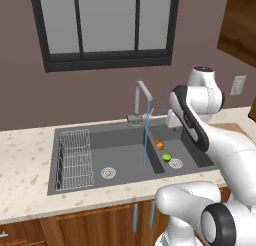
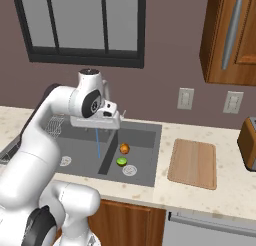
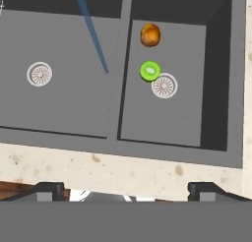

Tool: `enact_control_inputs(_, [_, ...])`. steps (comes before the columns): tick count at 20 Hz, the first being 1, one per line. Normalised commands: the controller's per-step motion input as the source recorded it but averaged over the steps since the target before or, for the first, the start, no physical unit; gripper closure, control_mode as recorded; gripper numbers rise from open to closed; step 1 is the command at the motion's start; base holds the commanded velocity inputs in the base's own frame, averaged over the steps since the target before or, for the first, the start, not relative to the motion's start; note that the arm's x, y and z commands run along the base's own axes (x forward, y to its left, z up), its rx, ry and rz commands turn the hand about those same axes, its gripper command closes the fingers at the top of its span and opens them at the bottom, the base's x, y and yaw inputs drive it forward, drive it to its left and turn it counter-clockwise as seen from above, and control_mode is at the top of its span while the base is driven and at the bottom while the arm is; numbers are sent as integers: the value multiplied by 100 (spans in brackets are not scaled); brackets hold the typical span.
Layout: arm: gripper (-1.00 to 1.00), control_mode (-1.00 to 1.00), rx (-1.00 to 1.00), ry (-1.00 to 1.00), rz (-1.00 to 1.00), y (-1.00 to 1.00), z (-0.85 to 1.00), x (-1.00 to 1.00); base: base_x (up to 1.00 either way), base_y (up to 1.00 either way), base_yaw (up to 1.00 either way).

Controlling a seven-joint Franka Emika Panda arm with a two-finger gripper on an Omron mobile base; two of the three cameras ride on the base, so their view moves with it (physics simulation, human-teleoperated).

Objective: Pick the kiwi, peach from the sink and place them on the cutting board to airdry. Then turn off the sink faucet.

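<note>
The kiwi (image 3: 150,71) and the peach (image 3: 150,35) lay one behind the other in the smaller basin of the sink (image 3: 64,123), well below and ahead of the fingers (image 3: 127,191); both looked small, light, round and probably wet, so liable to slip; a hold across the widest part seemed best; the fingers stood wide open, holding and touching nothing.

Above the sink (image 3: 224,152) the smaller right basin lies open from overhead, kiwi (image 3: 150,71) just beside its drain (image 3: 164,85), peach (image 3: 150,35) near the back wall. The divider (image 3: 123,78) walls off the left basin, where the water stream (image 3: 93,32) falls from the faucet (image 1: 141,102). The cutting board (image 2: 193,163) sits bare on the counter, toaster (image 2: 248,142) at its far side.
</note>
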Motion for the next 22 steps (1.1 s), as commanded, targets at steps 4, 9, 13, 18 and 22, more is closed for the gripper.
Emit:
enact_control_inputs(4, [-100,-100,0,0,4,-10,-25,0,0,0,0])
enact_control_inputs(9, [-100,-100,0,0,3,-12,-27,0,0,0,0])
enact_control_inputs(13, [-100,-100,0,0,3,-10,-25,0,0,0,0])
enact_control_inputs(18, [-100,-100,0,0,3,-5,-28,0,0,0,0])
enact_control_inputs(22, [-100,-100,0,0,2,-2,-27,0,0,0,0])
